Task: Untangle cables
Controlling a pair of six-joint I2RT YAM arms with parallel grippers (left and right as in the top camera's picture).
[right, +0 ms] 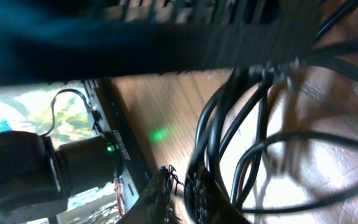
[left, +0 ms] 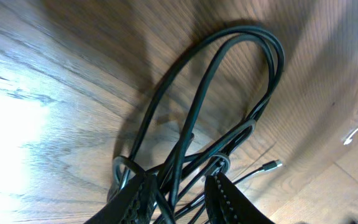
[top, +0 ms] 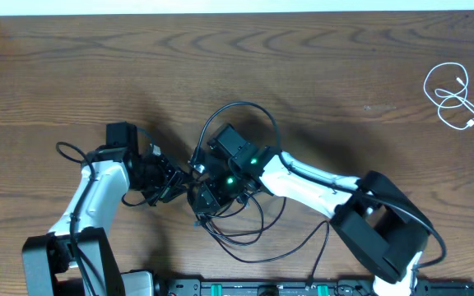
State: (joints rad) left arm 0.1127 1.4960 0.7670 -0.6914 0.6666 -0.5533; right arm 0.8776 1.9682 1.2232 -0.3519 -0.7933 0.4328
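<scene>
Black cables bunched at overhead centre; white cable apart, upper right. Left gripper partly open, strands running between jaws. Right gripper nearly closed, hold not confirmable. Risk of tightening the tangle if pulled apart with several strands caught.

The table is coloured brown, with wavy wood lines. The long cables are coloured black. The short cable is coloured white. A green light is seen.
</scene>
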